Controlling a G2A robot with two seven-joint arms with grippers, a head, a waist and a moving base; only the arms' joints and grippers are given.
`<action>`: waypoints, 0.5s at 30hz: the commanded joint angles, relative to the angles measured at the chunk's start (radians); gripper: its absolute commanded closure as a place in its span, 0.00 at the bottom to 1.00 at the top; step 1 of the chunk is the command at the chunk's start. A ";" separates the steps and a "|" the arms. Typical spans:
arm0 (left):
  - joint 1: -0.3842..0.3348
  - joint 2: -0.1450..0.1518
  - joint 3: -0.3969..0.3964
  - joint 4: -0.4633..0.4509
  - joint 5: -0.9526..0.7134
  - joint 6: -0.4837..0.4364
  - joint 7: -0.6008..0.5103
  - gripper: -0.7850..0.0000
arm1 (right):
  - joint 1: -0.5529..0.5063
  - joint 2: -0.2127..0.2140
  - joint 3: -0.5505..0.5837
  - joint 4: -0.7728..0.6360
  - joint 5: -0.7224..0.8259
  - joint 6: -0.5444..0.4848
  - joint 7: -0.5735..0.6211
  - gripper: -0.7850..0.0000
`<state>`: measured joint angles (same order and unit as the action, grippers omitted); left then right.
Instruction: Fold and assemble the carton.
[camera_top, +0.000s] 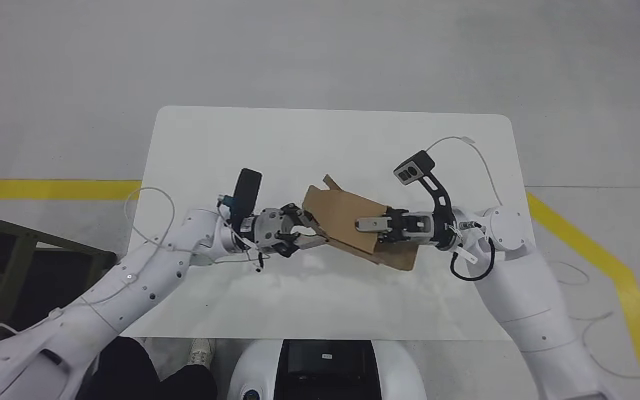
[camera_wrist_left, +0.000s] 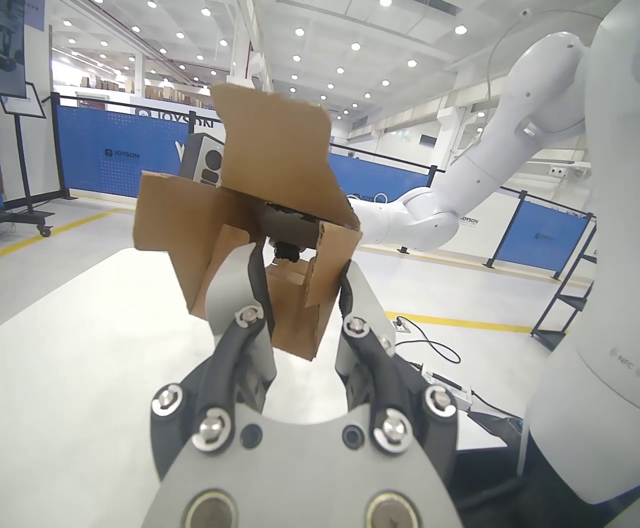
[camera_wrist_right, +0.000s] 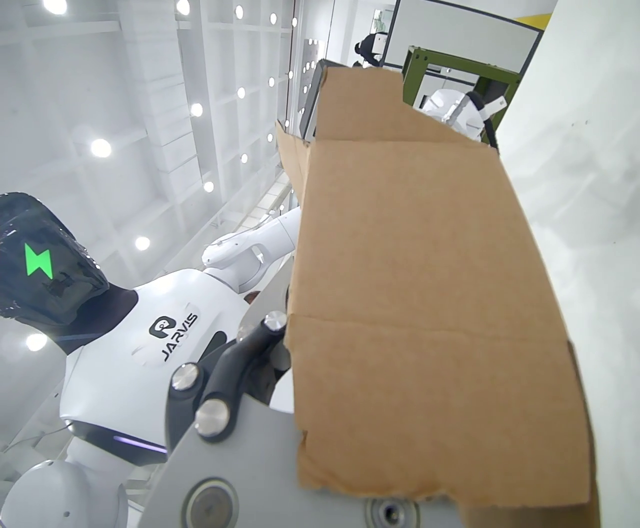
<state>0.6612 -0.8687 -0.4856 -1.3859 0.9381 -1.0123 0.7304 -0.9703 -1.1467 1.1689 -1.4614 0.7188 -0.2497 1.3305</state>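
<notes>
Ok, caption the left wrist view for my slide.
Left gripper, jaws open, straddling a flap of the half-folded carton above the table.

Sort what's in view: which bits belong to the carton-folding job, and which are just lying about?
Job in hand:
- brown cardboard carton
- left pincer
- right pincer

Lying about:
- yellow floor tape
- green metal frame

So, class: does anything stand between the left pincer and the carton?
Nothing visible does. A flap of the carton already reaches into the left pincer, with no other object between them. The right pincer grips the carton's far end.
</notes>
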 joint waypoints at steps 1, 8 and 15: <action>-0.004 0.005 0.011 -0.002 -0.004 0.000 0.012 0.62 | 0.001 0.000 -0.001 0.000 0.003 -0.001 0.003 1.00; -0.024 0.025 0.061 -0.011 -0.024 0.000 0.070 0.64 | 0.002 0.000 -0.002 0.003 0.008 0.002 0.009 1.00; -0.047 0.044 0.108 -0.023 -0.093 0.000 0.077 0.66 | 0.004 -0.001 -0.005 0.005 0.011 0.001 0.015 1.00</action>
<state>0.6163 -0.8264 -0.3830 -1.4088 0.8527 -1.0123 0.8078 -0.9670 -1.1475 1.1640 -1.4569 0.7291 -0.2482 1.3449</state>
